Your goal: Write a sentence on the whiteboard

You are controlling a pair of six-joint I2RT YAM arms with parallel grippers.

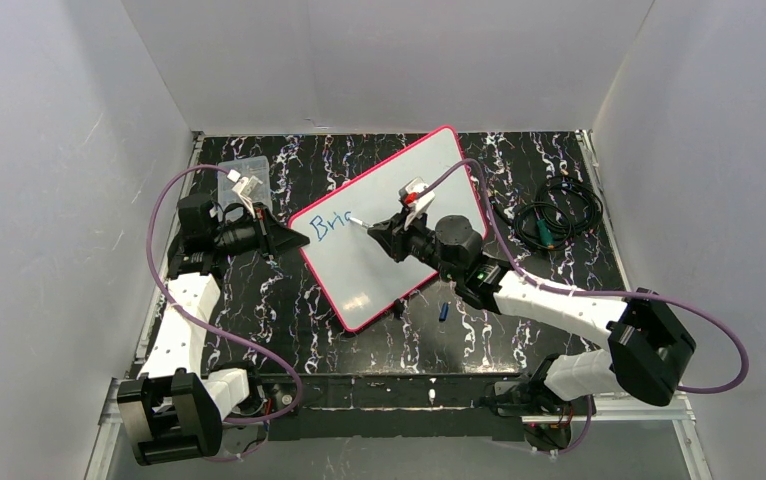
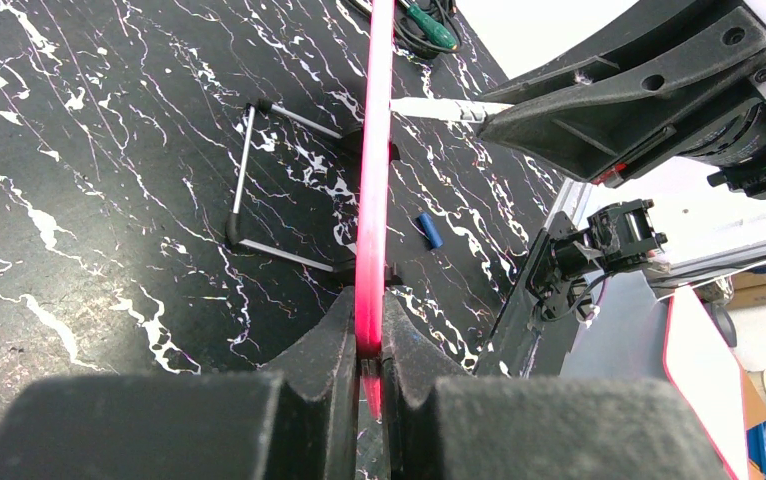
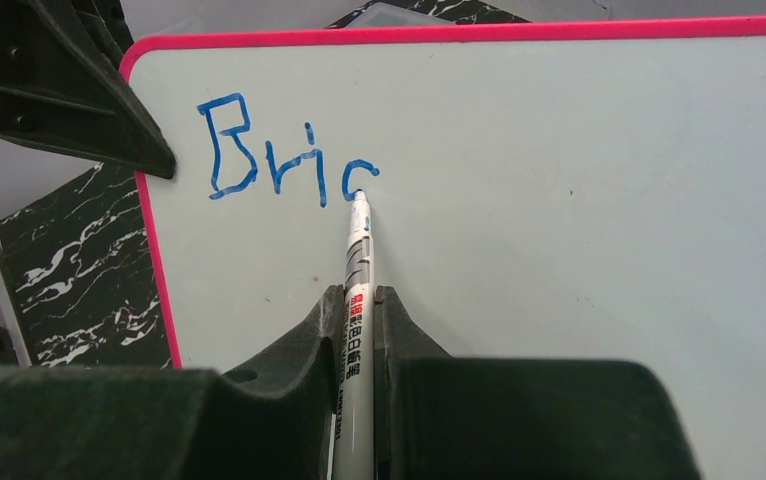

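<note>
My right gripper [image 3: 359, 300] is pinched tight on the marker [image 3: 358, 250], its tip touching the whiteboard [image 3: 579, 260] where the sentence [image 3: 284, 155] reads "Bric". My left gripper [image 2: 369, 325] is clamped on the board's pink rim. The board sits mid-table on the black marbled tabletop [image 1: 519, 330], with white walls [image 1: 389, 60] around.

My jaws are pinched tight on the pink edge of the whiteboard [image 2: 373, 180], which I see from the side, thin like a line. A white pen [image 2: 439, 107] touches it from the right, held by the other arm's black jaws. A little blue cap [image 2: 429, 230] lies on the black tabletop [image 2: 109, 150].
</note>
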